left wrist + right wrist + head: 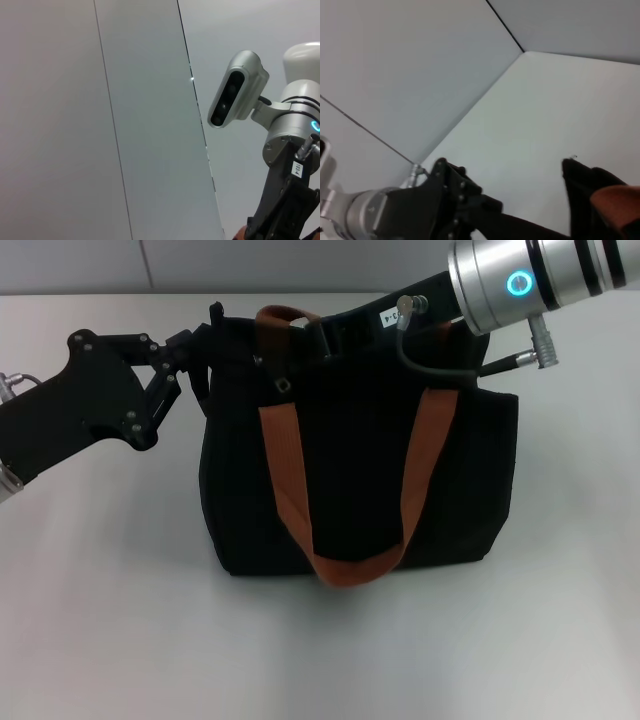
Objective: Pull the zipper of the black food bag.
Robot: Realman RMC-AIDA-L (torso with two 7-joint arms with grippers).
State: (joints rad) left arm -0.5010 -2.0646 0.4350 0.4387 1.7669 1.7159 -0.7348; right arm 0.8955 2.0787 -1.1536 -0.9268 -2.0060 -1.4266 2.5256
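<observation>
Currently my left gripper [200, 345] pinches the top corner of the boxy black fabric food bag [360, 480] standing on the white table [120, 640]. My right gripper reaches over the opening; I cannot tell its grip, nor see the zipper. I advise a steady pull along the track.

Light was even, soft and fairly bright, falling from above. In the head view the black food bag [360, 470] read as a near-featureless dark mass, its folds lost, and cast only a faint, diffuse shadow onto the pale desk [320, 650] at its base. A cyan ring glowed on the right arm's silver joint, which showed mild highlights. The wrist views were flat and grey; near parts looked soft and out of focus.
</observation>
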